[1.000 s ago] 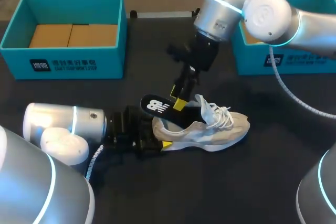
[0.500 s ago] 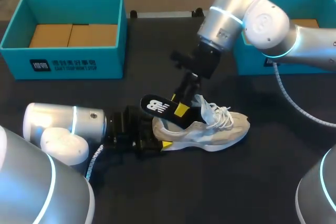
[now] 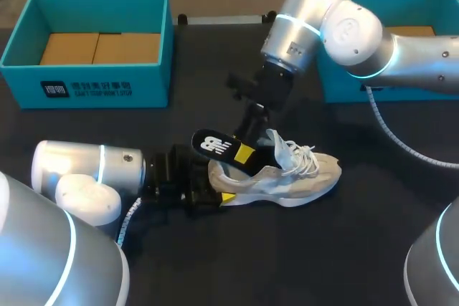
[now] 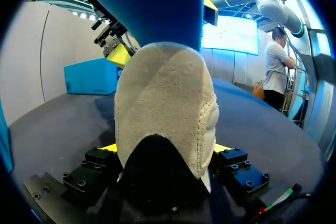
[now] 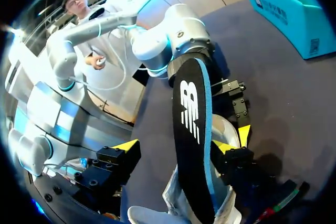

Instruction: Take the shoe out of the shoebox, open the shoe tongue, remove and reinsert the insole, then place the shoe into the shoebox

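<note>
A beige sneaker (image 3: 287, 177) stands upright on the black table, toe to the right. My left gripper (image 3: 211, 190) is shut on its heel; in the left wrist view the heel (image 4: 165, 98) fills the gap between the yellow tips of that gripper (image 4: 164, 148). A black and blue insole (image 3: 214, 145) sticks up out of the shoe's opening. My right gripper (image 3: 244, 150) stands open around it. In the right wrist view the insole (image 5: 191, 103) lies close to one finger of the right gripper (image 5: 176, 146), with a wide gap to the other.
A teal shoebox (image 3: 86, 80) with a brown cardboard floor stands at the back left. A second teal box (image 3: 344, 80) stands at the back right, behind my right arm. Bare black tabletop (image 3: 287, 256) lies in front of the shoe.
My right arm's wrist has swung and its yellow fingertip has come down a little along the insole. The shoe, the insole and my left arm have stayed put.
</note>
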Tool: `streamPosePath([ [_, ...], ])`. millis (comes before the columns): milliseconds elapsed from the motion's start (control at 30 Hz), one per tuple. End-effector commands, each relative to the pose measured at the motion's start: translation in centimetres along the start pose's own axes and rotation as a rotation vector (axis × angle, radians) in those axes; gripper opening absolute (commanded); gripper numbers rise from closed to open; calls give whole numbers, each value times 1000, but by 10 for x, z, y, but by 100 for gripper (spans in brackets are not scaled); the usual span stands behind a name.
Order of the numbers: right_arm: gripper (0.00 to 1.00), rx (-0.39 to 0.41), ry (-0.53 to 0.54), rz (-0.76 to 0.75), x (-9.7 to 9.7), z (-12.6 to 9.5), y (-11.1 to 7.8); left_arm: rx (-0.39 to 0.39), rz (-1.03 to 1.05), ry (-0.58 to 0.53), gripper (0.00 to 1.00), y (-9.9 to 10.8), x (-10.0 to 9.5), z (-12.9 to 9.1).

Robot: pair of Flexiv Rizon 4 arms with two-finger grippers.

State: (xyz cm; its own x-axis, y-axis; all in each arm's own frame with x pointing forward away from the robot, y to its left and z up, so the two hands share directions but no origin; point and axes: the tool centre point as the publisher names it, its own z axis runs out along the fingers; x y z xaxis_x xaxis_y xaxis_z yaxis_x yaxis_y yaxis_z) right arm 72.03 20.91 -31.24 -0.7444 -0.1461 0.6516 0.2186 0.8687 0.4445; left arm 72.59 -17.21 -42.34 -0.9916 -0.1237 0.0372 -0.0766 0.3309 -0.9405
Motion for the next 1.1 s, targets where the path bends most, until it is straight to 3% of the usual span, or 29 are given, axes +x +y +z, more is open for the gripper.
streamPosePath([
  [33,58,4,9,-4,-5,2,2,0,0,-2,0,2,1,0],
  [100,50,8,15,-9,-6,2,3,0,0,-2,0,2,1,0],
  [500,37,21,59,-27,-15,7,3,0,0,-2,0,2,1,0],
  [600,30,28,73,-34,-18,8,3,0,0,-2,0,2,1,0],
  [700,11,33,77,-43,-19,7,5,0,0,-2,0,2,1,0],
  [733,0,35,78,-46,-20,7,5,0,0,-2,0,2,1,0],
  [1100,0,29,60,-105,-19,-3,15,0,0,-2,0,2,1,0],
])
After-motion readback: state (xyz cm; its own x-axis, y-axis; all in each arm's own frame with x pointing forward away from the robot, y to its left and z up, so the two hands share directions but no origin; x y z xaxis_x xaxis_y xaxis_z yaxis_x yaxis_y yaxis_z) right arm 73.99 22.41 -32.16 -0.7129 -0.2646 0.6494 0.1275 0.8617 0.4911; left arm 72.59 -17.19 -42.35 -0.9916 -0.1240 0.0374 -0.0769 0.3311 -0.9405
